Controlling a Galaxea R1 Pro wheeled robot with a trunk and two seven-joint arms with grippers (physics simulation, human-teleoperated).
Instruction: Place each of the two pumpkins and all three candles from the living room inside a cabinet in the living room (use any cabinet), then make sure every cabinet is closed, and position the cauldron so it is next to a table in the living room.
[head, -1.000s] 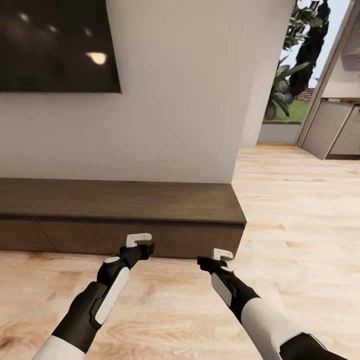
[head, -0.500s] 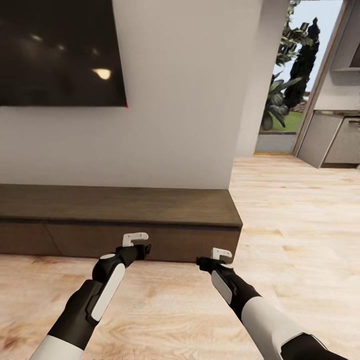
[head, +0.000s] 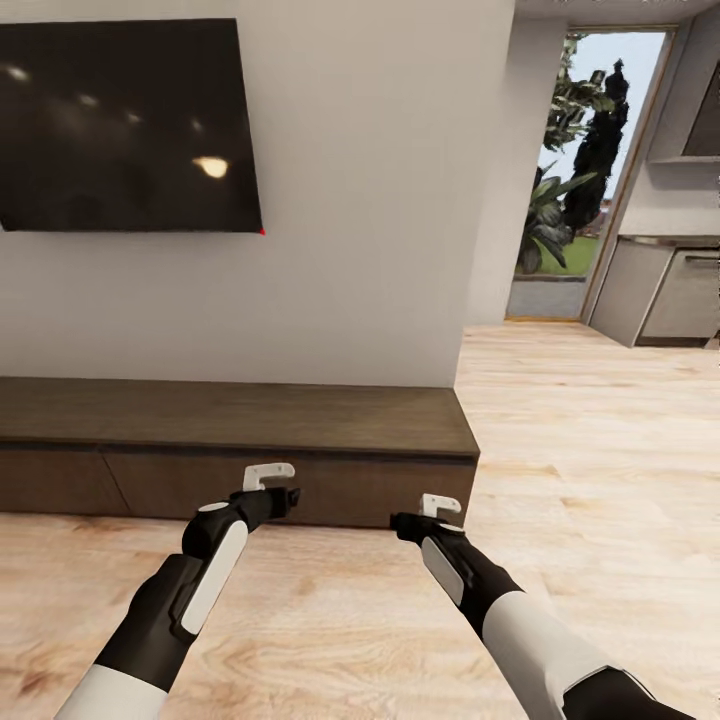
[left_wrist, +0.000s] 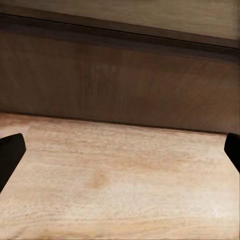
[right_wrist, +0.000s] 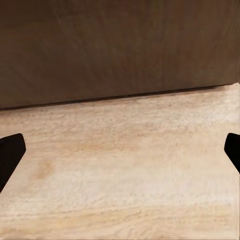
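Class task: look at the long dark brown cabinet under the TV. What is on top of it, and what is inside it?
The cabinet top shows nothing but bare wood. Its fronts are shut, so its inside is hidden.

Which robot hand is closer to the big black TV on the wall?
Left. The left end effector sits low, below the TV, near its right edge. The right end effector is farther off to the right.
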